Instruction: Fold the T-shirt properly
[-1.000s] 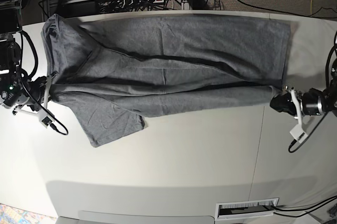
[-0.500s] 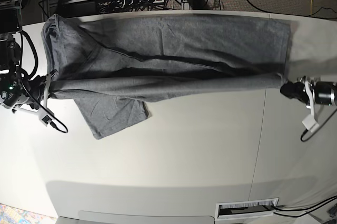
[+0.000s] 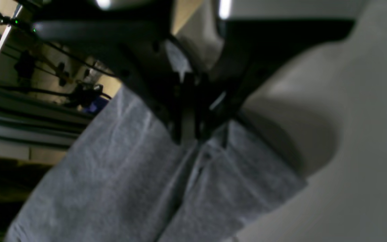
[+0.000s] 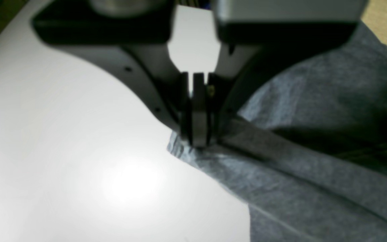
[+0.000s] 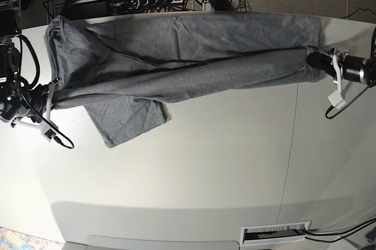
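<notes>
I count one T-shirt and two grippers on the white table, with the shirt stretched lengthwise between them along the far side. My left gripper is clenched on the shirt's edge at one end; my right gripper pinches the fabric at the other. One sleeve lies flat toward me.

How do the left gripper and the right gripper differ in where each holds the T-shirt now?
The left gripper pinches the T-shirt at its far straight end, near the table's back edge; the right gripper pinches the sleeve end, nearer the front. Beside the right gripper a sleeve lies flat on the table; beside the left gripper none shows. Both are shut on the fabric, which is stretched between them.
</notes>
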Available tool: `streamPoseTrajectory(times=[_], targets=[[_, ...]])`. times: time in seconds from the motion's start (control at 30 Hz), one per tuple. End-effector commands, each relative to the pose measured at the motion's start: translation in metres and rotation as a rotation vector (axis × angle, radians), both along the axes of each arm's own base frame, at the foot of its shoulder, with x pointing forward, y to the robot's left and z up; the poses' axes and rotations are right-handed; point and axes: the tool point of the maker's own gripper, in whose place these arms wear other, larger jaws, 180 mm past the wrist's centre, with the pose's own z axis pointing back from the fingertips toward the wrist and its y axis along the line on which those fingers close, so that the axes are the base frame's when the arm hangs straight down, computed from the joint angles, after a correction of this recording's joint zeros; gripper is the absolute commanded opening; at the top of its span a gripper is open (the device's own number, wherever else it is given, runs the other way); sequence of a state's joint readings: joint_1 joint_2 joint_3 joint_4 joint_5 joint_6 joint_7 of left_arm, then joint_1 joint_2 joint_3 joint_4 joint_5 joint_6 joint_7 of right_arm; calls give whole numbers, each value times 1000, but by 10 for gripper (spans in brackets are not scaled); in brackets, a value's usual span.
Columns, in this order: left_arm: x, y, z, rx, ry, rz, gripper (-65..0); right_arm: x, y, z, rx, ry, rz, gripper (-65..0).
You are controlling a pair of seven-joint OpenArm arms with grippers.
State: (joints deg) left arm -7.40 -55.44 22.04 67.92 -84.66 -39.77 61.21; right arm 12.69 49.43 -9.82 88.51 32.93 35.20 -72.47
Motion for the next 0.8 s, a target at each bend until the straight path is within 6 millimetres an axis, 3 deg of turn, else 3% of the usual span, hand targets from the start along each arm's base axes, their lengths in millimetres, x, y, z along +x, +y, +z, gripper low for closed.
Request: streamPoseTrajectory(times=[0.0, 0.2, 0.5, 0.77], targets=[[2, 9, 8, 20, -12, -8, -650, 7, -14, 20, -47, -38, -11, -650], [-8, -5, 6, -5, -5, -42, -650, 3, -9, 20, -9, -21, -8, -650], [3, -16, 8, -50, -50, -6, -650, -19, -5, 17, -32, 4, 36, -650], [3, -16, 8, -50, -51, -6, -650, -39, -27, 15, -122, 23, 19, -650]])
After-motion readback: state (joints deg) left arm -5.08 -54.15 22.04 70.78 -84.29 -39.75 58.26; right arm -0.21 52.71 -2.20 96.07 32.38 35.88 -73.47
